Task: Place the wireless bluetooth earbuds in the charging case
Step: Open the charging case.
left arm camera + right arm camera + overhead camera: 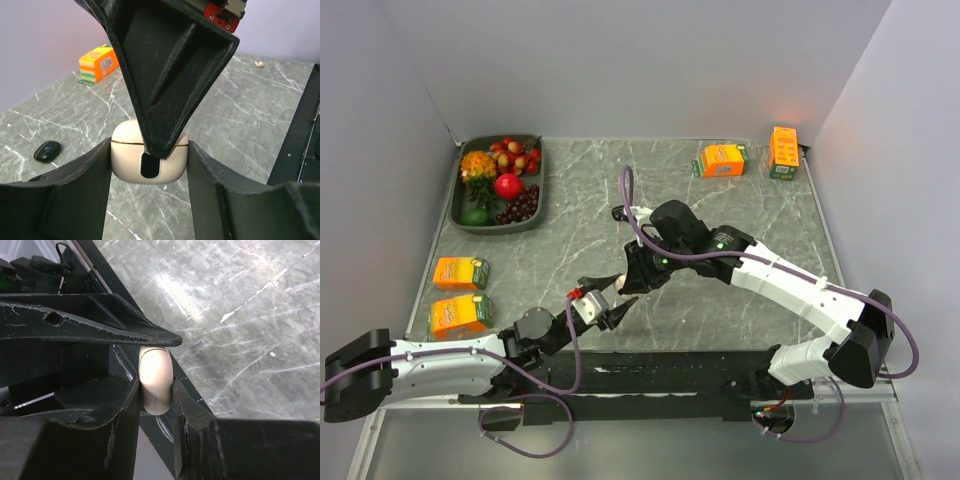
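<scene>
The cream charging case [129, 159] hangs above the table with its lid down; a thin seam runs round it and a dark oval recess shows on its front. My left gripper [149, 152] is part open around its two sides. My right gripper [156, 390] pinches the same case [156, 375] across its thin faces, and one of its fingers [165, 75] reaches down over the lid. Seen from above, the left gripper [610, 306] and right gripper [626, 282] meet and partly hide the case. A tiny white earbud [259, 63] and a small black one [47, 151] lie on the marble.
A grey tray [537, 215] of fruit sits at the back left. Orange boxes stand at the left edge [460, 272] [460, 315] and at the back right [723, 160] [783, 152]. The black mounting rail [660, 375] runs along the near edge.
</scene>
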